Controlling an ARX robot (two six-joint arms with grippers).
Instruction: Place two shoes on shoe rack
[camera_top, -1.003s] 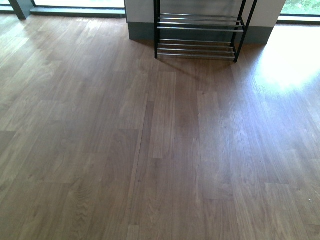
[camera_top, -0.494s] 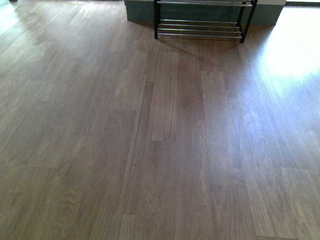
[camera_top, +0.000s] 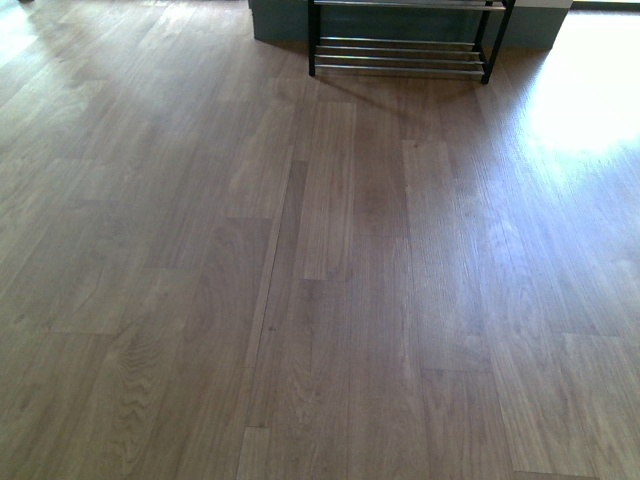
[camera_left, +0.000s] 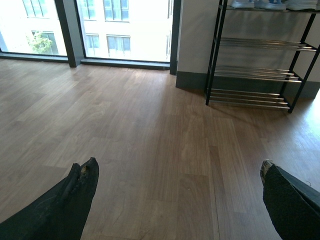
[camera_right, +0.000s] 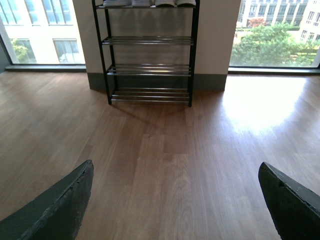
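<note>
The shoe rack (camera_top: 400, 68), black-framed with silver rod shelves, stands against the far wall; the front view catches only its lowest tiers. In the wrist views the shoe rack (camera_left: 250, 75) (camera_right: 147, 70) shows several tiers. Shoes (camera_left: 270, 4) (camera_right: 150, 2) stand in a row on its top shelf, cut off so only their pale soles show. My left gripper (camera_left: 178, 164) and right gripper (camera_right: 175, 166) hang open over bare wood floor, well short of the rack, nothing between their dark fingers. Neither arm appears in the front view.
Wood plank floor (camera_top: 330, 300) stretches from me to the rack. A grey wall base (camera_right: 210, 82) runs behind the rack, with tall windows (camera_left: 125, 30) on either side. A bright sun patch (camera_top: 585, 90) lies on the floor at the right.
In the front view the rack has slid up towards the picture's top edge since a second ago, leaving more floor in sight. Nothing has shifted in the last half second.
</note>
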